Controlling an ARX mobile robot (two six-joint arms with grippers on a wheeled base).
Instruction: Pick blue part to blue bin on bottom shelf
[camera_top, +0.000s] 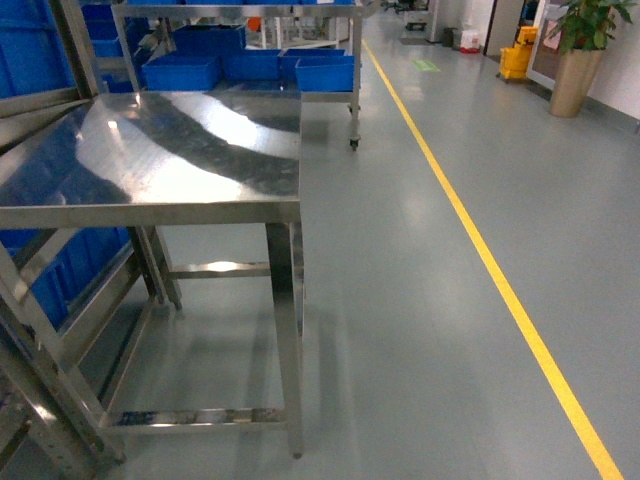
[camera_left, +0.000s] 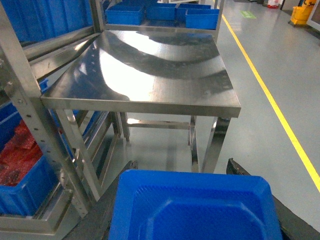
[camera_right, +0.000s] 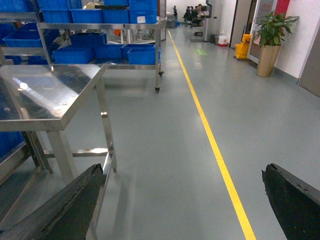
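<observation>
In the left wrist view, a blue part with a recessed, textured face fills the space between my left gripper's two dark fingers, which are shut on it above the floor in front of the steel table. My right gripper hangs open over bare grey floor with nothing between its fingers. At the far left stands the steel rack; its low tier carries a blue crate with red bubble wrap. Blue crate walls show through the rack, and I cannot tell which is the blue bin. Neither gripper shows in the head view.
A stainless steel table stands ahead on the left, its legs and crossbars low down. Behind it a wheeled rack holds several blue crates. A yellow floor line runs along the aisle. A potted plant is far right.
</observation>
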